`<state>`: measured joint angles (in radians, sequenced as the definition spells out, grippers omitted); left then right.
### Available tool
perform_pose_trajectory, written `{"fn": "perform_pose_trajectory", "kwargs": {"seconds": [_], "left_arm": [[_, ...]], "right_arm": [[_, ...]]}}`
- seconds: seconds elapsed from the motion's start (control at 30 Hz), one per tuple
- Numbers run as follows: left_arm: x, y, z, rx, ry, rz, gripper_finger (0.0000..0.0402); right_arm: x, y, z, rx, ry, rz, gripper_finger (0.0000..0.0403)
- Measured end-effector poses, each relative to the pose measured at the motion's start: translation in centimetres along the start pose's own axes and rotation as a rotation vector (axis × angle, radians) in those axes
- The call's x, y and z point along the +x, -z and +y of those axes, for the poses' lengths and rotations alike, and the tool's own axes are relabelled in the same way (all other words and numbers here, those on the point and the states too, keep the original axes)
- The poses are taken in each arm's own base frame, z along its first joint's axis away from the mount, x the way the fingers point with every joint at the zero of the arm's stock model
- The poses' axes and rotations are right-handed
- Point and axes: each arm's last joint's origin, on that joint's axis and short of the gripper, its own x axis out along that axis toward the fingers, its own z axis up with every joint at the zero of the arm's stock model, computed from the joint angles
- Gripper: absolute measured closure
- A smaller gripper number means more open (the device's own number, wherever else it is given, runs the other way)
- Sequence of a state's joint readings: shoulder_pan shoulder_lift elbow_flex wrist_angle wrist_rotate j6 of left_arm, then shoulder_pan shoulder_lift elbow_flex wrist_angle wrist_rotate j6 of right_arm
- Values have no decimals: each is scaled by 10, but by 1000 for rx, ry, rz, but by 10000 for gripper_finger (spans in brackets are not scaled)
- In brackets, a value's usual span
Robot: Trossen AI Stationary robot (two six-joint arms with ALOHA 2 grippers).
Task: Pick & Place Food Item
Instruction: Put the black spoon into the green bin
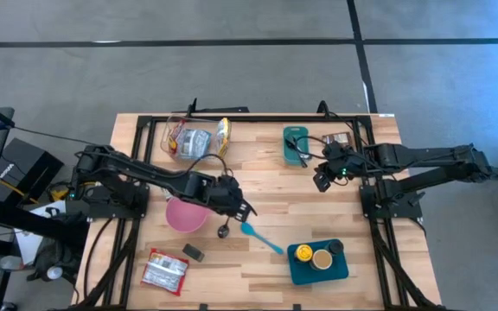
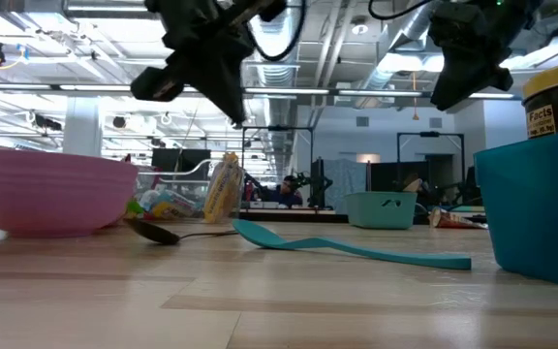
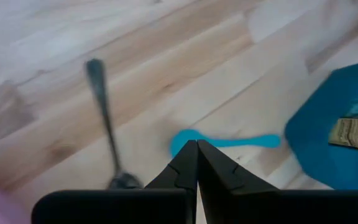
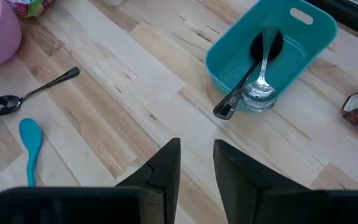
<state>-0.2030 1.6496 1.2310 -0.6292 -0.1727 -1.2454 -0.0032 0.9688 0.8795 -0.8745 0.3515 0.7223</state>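
Several food items are on the table, and the task does not say which one is meant. Nearest the front edge is a red-and-white foil snack packet (image 1: 164,270), lying flat at the left with its long side roughly along that edge. To the right, a dark teal tray (image 1: 299,269) holds a yellow-lidded jar (image 1: 303,254) and other tins.

Behind these, the left gripper (image 1: 245,210) hangs with its jaws pressed together and nothing in them. It is over a turquoise plastic spoon (image 1: 260,237) and a grey metal spoon (image 1: 224,230), not over any food. The packet lies forward and to that gripper's left, which makes this the closer arm.

Farther back, the right gripper (image 1: 321,180) has its jaws slightly apart and is empty. A brown crinkled wrapper (image 1: 340,138) lies just beyond it, beside a teal plastic bin (image 1: 296,142). That makes the wrapper the right arm's likelier target. At the far left, a clear plastic container (image 1: 188,138) holds more packets.
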Motion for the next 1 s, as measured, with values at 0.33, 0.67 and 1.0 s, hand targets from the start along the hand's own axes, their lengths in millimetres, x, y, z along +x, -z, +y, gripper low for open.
{"fn": "perform_pose_trajectory", "kwargs": {"seconds": [0.33, 0.67, 1.0], "left_arm": [[17, 9, -8, 10, -108, 70, 401], [32, 15, -1, -86, -208, 115, 401], [34, 16, 3, -174, -256, 113, 401]], "right_arm": [[0, 0, 0, -1, 0, 0, 311], [0, 0, 0, -1, 0, 0, 311], [0, 0, 0, -4, 0, -1, 311]]}}
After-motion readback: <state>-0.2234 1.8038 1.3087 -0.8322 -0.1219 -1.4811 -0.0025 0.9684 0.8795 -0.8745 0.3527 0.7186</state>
